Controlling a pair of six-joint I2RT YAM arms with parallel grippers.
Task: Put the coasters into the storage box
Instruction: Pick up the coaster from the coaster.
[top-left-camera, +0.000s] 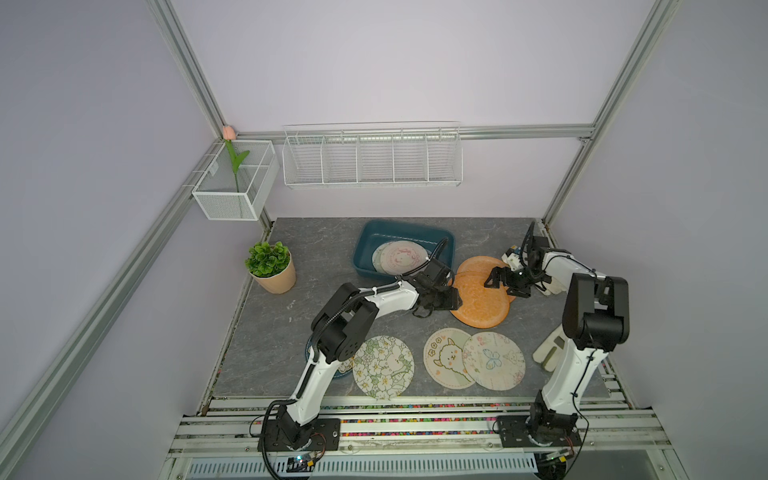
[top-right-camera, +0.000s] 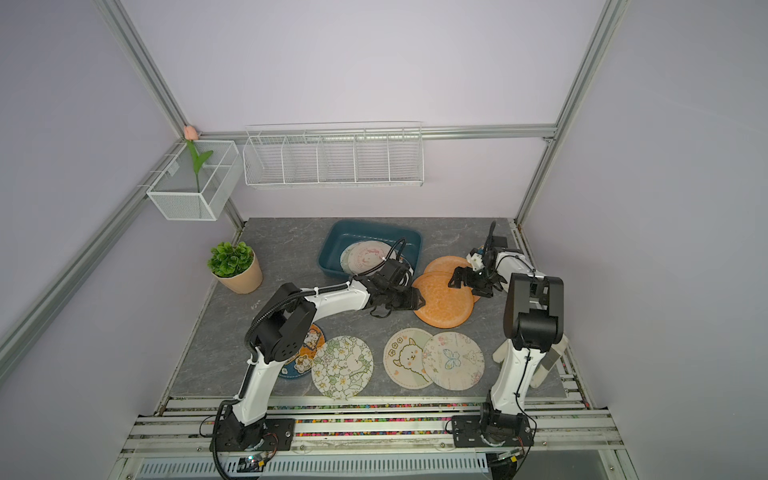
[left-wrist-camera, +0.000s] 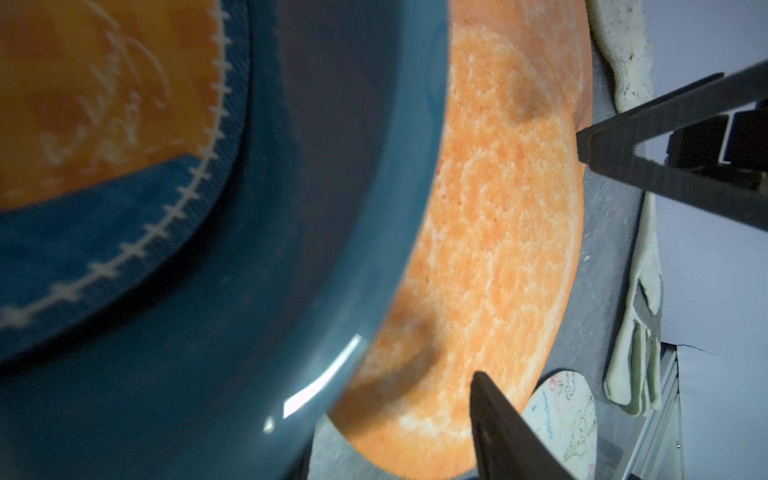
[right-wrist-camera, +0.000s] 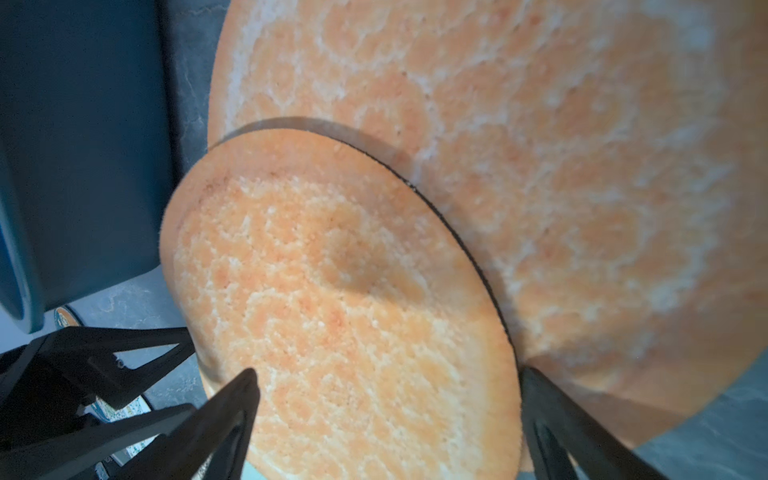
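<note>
Box (top-left-camera: 374, 239) — dark teal tub, upright, set well back at centre; inside, a pink-printed coaster (top-left-camera: 401, 257) lies flat over a pale coaster (top-left-camera: 376, 258); just beside the box's right end two mottled discs overlap, far orange coaster (top-left-camera: 478, 266) and near orange coaster (top-left-camera: 482, 307); along the front — floral coaster (top-left-camera: 382, 365) alone; butterfly coaster (top-left-camera: 494, 359) overlapping lamb coaster (top-left-camera: 446, 357); blue-rimmed coaster (top-right-camera: 307, 359) partly hidden.

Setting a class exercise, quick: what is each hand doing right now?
Left hand: open, holding nothing, beside the lower orange coaster.
Right hand: open wide, holding nothing, over the lower orange coaster.
</note>
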